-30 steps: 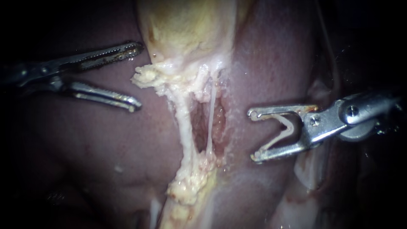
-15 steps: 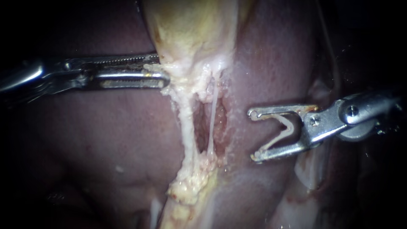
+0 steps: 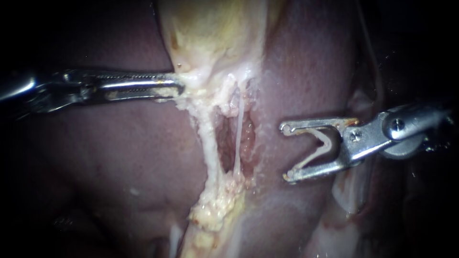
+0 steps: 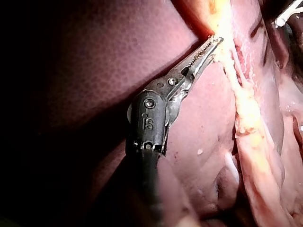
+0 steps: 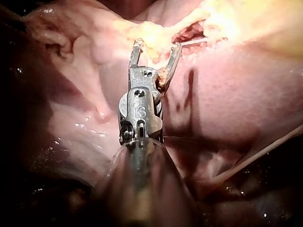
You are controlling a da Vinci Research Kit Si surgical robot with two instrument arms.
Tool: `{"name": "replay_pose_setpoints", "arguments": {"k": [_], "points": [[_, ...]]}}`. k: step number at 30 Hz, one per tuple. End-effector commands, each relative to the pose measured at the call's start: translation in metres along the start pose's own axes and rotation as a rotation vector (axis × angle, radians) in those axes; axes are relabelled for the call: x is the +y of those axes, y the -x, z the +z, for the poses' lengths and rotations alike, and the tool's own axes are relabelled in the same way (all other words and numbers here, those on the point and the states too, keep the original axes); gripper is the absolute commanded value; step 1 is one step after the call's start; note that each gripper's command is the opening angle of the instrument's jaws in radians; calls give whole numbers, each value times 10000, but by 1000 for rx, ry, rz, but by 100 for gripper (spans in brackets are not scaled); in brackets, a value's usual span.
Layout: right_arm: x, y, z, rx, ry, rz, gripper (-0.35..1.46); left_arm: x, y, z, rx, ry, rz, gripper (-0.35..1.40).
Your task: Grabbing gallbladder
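Two jaws of my left instrument (image 3: 179, 87) clamp the pale lower fringe of the gallbladder (image 3: 215, 33), which lies on the liver (image 3: 119, 167), so pull gently lest it tear, my right instrument (image 3: 284, 153) hanging open-jawed and empty beside it.

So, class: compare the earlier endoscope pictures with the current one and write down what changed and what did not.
The left instrument moved in to the gallbladder, and its open jaws shut on its pale lower edge. The right instrument, jaws open, and the liver stayed put.
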Motion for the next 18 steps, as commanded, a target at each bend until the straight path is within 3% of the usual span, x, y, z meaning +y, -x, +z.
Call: {"name": "replay_pose_setpoints", "arguments": {"k": [1,6,9,18], "points": [[0,-1,-1,0,0,0,50,-2,-10,-5,0,6,14,-35],[0,-1,-1,0,0,1,50,-9,-48,-30,-11,22,173,-35],[1,-1,-1,0,0,1,50,-13,-62,-41,-13,31,229,-35],[1,-1,-2,1,-1,1,50,-19,-68,-48,-15,24,237,-35]]}}
